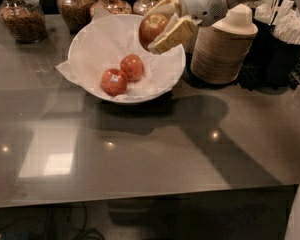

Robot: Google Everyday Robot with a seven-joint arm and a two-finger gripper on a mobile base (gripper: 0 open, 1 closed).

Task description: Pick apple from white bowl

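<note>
The round, smooth apple [151, 27], red with a paler yellow side, sits clamped between the two flat cream fingers [174, 33] of the end effector [155, 31], over the far right rim of the bowl [85, 35]. Below and left of the end effector, the wide white bowl is lined with crinkled paper [70, 73] and holds two redder apples, one stickered [113, 81] and one plain [132, 67], touching. Just right of it stands a ribbed stack of bowls [222, 51] on the glossy grey desk [150, 154].
</note>
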